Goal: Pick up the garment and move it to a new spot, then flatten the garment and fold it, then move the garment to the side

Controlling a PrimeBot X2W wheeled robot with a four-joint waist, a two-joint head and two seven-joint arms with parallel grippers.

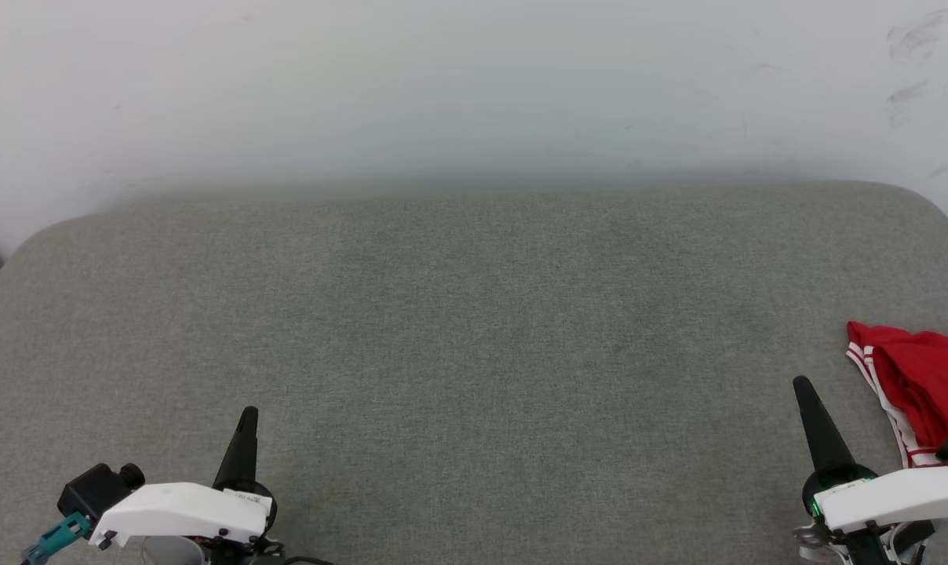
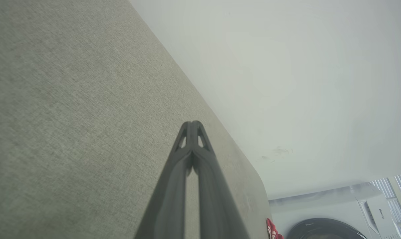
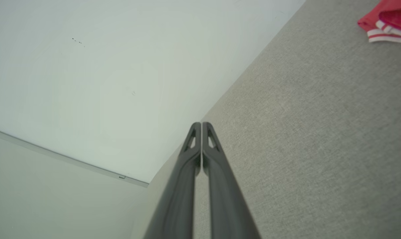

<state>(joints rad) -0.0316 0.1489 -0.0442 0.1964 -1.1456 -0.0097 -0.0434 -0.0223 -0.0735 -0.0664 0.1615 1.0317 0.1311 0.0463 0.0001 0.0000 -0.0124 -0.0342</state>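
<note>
Red garment (image 1: pixel 925 384) bunched at the right edge of grey fabric surface (image 1: pixel 474 314), just beside right gripper (image 1: pixel 802 386); left gripper (image 1: pixel 248 414) low-left, well apart, both with fingers pressed together, white wall (image 1: pixel 443 78) behind.

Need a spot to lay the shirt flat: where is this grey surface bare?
The grey surface is bare across its middle and left, from the wall down to the left gripper and right gripper. Crowded at the right edge, where the red garment lies bunched beside the right gripper.
</note>
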